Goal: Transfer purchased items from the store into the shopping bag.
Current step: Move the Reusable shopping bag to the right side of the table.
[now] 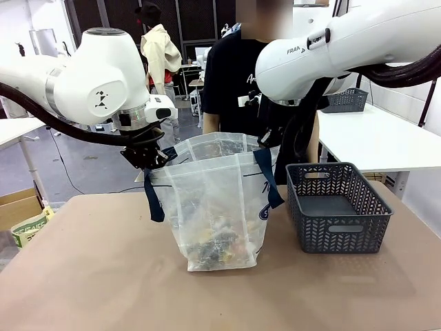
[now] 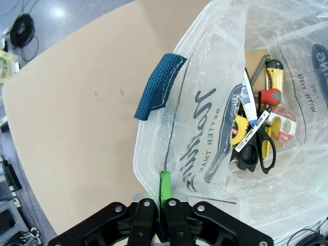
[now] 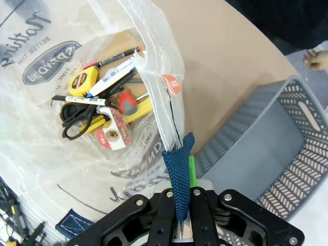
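The left gripper (image 1: 147, 158) is clamped shut on the left rim of the shopping bag (image 1: 213, 200); the bag stands upright on the brown table (image 1: 83, 276) with its mouth stretched open; the purchased items (image 2: 259, 128) lie at its bottom, among them black-handled scissors (image 2: 259, 151), a yellow tape measure (image 2: 237, 128) and a tape roll (image 2: 282, 125); the right gripper (image 3: 182, 177) is clamped on the bag's right rim at a navy strap handle (image 3: 178, 154); a grey basket (image 1: 337, 207) stands just right of the bag.

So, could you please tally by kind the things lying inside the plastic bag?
Scissors: 1
Tape measure: 1
Pen-like items: 3
Screwdriver: 1
Utility knife: 1
Roll of tape: 1
Total: at least 8 that can be made out in the bag
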Robot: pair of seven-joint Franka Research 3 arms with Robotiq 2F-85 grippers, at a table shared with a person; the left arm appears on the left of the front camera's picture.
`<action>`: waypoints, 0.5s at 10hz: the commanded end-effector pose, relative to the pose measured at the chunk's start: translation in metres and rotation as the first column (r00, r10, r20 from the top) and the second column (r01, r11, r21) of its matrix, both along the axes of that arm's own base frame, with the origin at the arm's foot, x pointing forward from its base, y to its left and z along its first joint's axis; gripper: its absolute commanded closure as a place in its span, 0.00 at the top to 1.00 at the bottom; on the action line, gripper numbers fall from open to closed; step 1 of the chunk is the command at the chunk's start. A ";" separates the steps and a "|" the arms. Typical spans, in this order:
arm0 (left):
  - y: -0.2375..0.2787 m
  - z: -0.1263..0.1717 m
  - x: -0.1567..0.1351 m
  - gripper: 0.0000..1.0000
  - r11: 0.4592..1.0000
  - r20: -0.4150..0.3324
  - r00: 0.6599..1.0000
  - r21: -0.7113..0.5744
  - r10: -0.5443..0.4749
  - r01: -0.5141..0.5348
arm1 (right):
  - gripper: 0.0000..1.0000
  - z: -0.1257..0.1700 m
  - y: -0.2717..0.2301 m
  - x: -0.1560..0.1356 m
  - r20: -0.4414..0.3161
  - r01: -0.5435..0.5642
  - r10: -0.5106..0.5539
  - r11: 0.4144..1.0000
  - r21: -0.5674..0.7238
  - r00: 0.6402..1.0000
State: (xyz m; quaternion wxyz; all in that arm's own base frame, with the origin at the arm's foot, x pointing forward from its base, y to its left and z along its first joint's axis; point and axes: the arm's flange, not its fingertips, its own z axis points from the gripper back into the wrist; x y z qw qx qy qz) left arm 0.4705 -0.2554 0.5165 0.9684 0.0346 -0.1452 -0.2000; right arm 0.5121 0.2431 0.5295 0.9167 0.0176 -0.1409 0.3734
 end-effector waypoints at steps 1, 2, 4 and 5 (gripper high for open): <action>0.003 0.001 0.001 0.00 1.000 0.002 1.000 0.000 0.004 -0.004 | 0.00 0.001 -0.001 0.000 0.003 0.001 -0.001 1.000 0.001 1.000; 0.003 0.001 0.001 0.00 1.000 0.002 1.000 0.000 0.004 -0.004 | 0.00 0.001 -0.001 0.000 0.003 0.001 -0.001 1.000 0.001 1.000; 0.003 0.001 0.001 0.00 1.000 0.002 1.000 0.000 0.004 -0.004 | 0.00 0.001 -0.001 0.000 0.003 0.001 -0.001 1.000 0.001 1.000; 0.003 0.001 0.001 0.00 1.000 0.002 1.000 0.000 0.004 -0.004 | 0.00 0.001 -0.001 0.000 0.003 0.001 -0.001 1.000 0.001 1.000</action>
